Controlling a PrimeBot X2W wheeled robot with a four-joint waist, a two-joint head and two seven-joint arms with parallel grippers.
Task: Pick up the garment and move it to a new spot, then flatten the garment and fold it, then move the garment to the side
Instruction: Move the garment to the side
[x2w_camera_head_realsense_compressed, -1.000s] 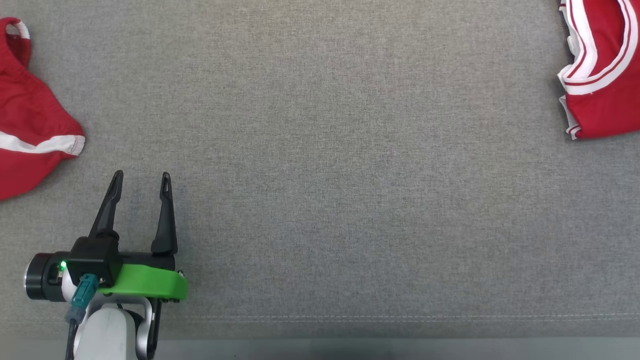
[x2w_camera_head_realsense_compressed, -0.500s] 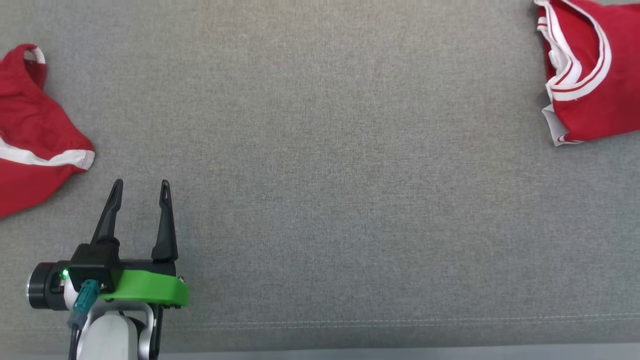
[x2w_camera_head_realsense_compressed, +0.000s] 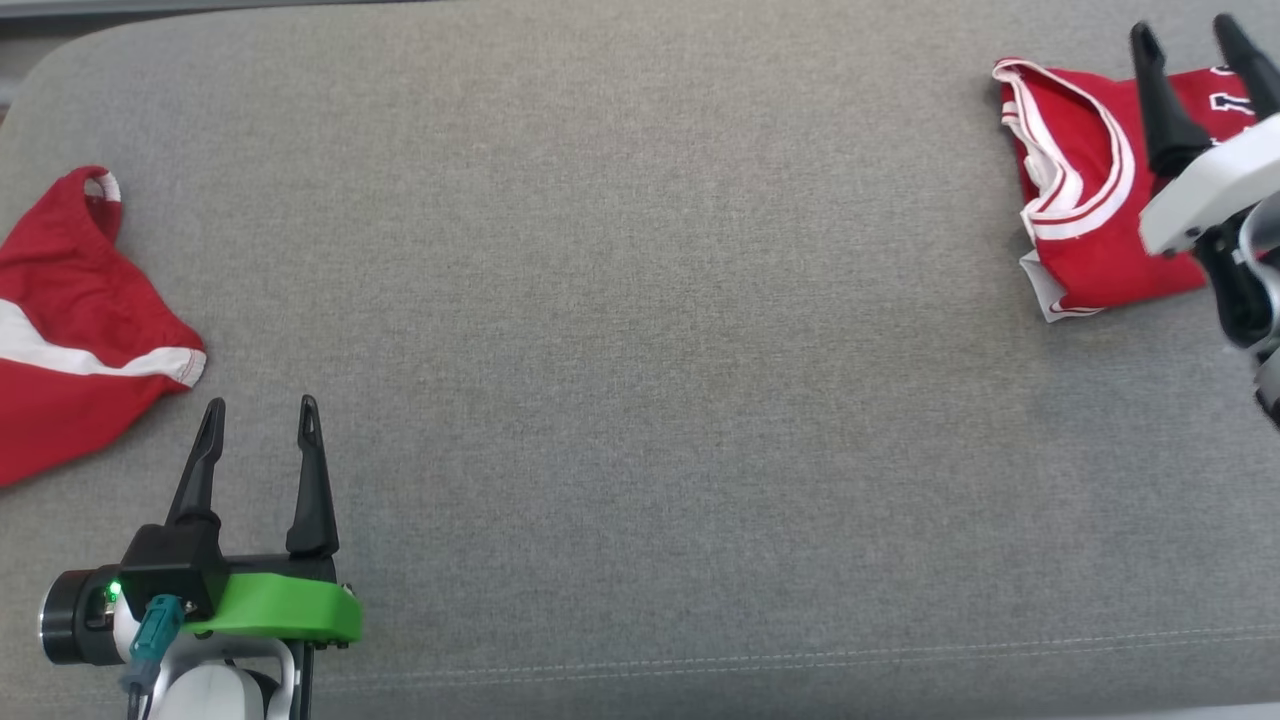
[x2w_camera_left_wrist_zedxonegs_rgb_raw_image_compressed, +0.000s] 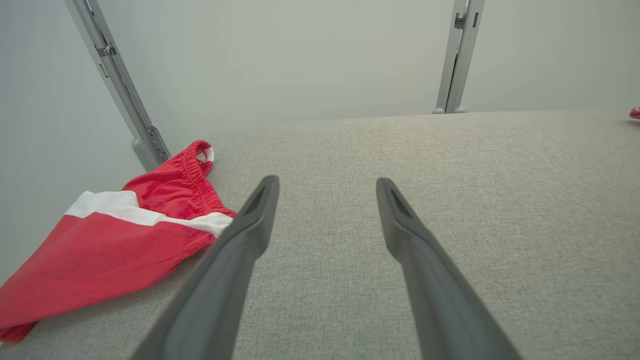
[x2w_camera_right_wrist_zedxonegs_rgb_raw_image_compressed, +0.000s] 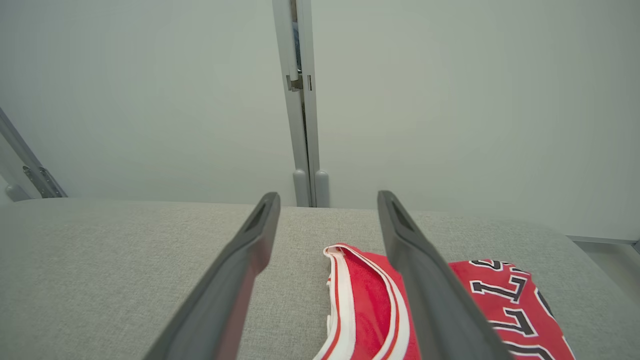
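At the far right of the cushion (x2w_camera_head_realsense_compressed: 640, 350) the folded jersey (x2w_camera_head_realsense_compressed: 1080, 240) lies free below my right gripper (x2w_camera_head_realsense_compressed: 1183, 27), jaws wide and empty. I want a straight lift, so no finger snags the fold. My left gripper (x2w_camera_head_realsense_compressed: 260, 403) hangs wide and empty near the shorts (x2w_camera_head_realsense_compressed: 70, 330).

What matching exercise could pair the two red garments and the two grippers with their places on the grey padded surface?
Things: 1 red shorts with white band; 2 folded red jersey with white trim; 3 left gripper; 4 right gripper.
Places: A far right, above the jersey; B left edge; C far right corner, lying folded; D near left, above bare grey padded surface.
Pairs: 1-B, 2-C, 3-D, 4-A.
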